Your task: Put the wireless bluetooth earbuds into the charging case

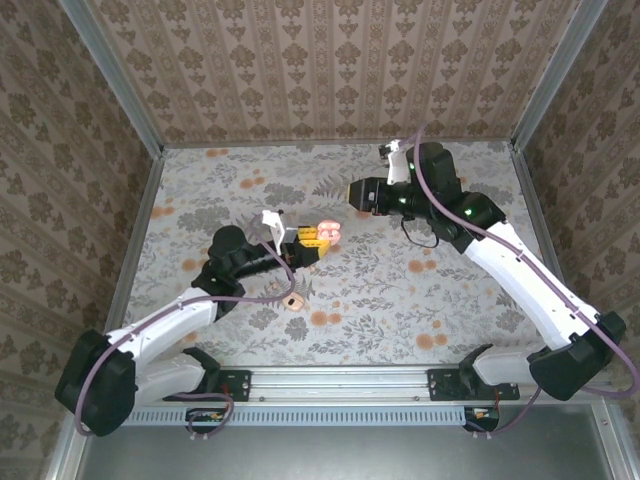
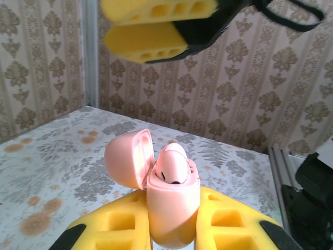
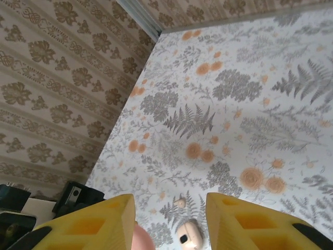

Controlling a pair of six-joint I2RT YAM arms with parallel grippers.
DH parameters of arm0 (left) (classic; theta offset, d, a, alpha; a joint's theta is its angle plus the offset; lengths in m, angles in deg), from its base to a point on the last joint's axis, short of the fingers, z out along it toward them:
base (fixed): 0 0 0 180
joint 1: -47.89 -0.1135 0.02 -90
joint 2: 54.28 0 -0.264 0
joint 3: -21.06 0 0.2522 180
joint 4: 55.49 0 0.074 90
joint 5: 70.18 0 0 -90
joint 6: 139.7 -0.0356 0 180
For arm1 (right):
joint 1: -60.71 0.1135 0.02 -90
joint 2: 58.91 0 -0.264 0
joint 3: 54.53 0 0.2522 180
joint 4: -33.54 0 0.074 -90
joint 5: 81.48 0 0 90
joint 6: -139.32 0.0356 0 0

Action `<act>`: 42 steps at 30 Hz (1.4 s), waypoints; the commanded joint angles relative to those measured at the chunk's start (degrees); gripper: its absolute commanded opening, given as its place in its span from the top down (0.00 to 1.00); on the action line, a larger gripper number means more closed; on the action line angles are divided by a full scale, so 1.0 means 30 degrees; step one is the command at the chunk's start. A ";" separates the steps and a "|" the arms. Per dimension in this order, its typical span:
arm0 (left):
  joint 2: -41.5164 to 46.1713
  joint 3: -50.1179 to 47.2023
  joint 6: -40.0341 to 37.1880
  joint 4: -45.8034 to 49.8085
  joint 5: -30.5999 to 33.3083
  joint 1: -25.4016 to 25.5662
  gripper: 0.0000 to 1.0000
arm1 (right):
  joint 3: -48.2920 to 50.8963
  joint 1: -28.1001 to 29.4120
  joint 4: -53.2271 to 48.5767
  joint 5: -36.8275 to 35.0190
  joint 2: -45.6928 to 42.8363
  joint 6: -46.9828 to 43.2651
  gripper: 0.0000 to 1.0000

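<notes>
My left gripper [image 2: 174, 211] is shut on the salmon-pink charging case [image 2: 174, 208], holding it upright above the table. Its lid [image 2: 127, 156] hangs open to the left. One pink earbud [image 2: 171, 164] sits in the case with its rounded top sticking out. From above, the case [image 1: 327, 232] shows at the left gripper [image 1: 316, 239] near the table's middle. My right gripper [image 3: 169, 203] is open with nothing between its fingers. It hovers above and behind the case, its yellow fingers [image 2: 156, 26] close together in the left wrist view. A beige thing with a dark square window lies loose on the table [image 3: 188, 235].
The floral tabletop [image 1: 400, 290] is walled by patterned panels with metal posts [image 1: 110, 80]. A small beige bit [image 3: 180, 202] lies on the cloth beside the loose thing with the dark window. The arms' base rail [image 1: 340, 380] runs along the near edge.
</notes>
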 commanded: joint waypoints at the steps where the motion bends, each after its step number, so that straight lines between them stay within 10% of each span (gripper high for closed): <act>1: -0.0440 0.0919 0.0836 -0.1652 -0.1711 0.0084 1.00 | 0.0878 -0.0229 0.0850 0.3389 0.0407 0.1513 0.61; 18: -0.1050 0.1805 0.0829 -0.0308 -0.1431 0.0142 1.00 | 0.3601 -0.0223 0.5465 0.8142 0.0935 0.3766 0.76; 42: -0.1748 0.1855 0.2541 -0.0623 -0.0307 -0.0465 1.00 | 0.4101 0.0759 0.2893 0.6356 -0.0919 0.0865 0.74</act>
